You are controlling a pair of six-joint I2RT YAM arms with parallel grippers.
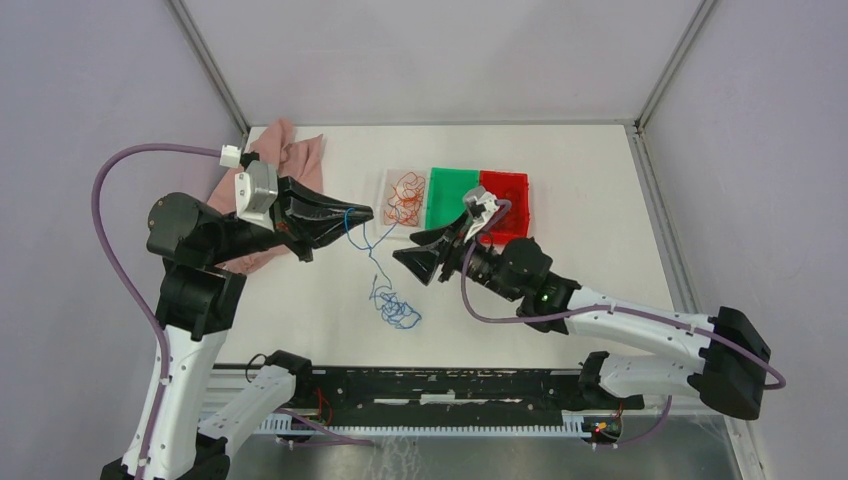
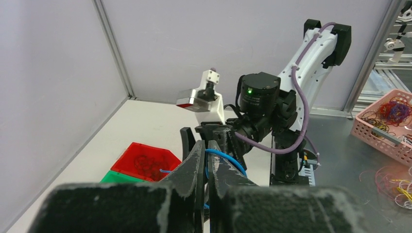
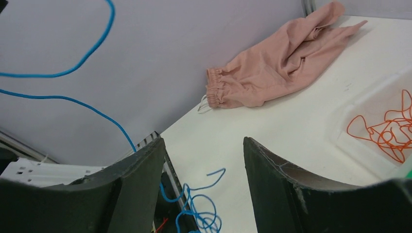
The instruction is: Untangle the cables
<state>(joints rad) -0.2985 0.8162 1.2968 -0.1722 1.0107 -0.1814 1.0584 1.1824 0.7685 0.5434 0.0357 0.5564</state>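
My left gripper (image 1: 368,214) is shut on a thin blue cable (image 1: 360,225) and holds it above the table; in the left wrist view the cable (image 2: 228,156) loops out between the closed fingertips (image 2: 208,145). The cable hangs down to a blue tangle (image 1: 398,308) in the air above the table, also visible in the right wrist view (image 3: 199,213). My right gripper (image 1: 403,257) is open and empty, just right of the hanging cable and above the tangle. Orange-red cables (image 1: 405,197) lie in a clear tray (image 1: 387,180), also visible in the right wrist view (image 3: 388,128).
A green tray (image 1: 452,198) and a red tray (image 1: 516,202) sit side by side at the back, right of the clear tray. A pink cloth (image 1: 290,160) lies at the back left, partly under my left arm. A pink basket of wires (image 2: 388,121) stands off the table.
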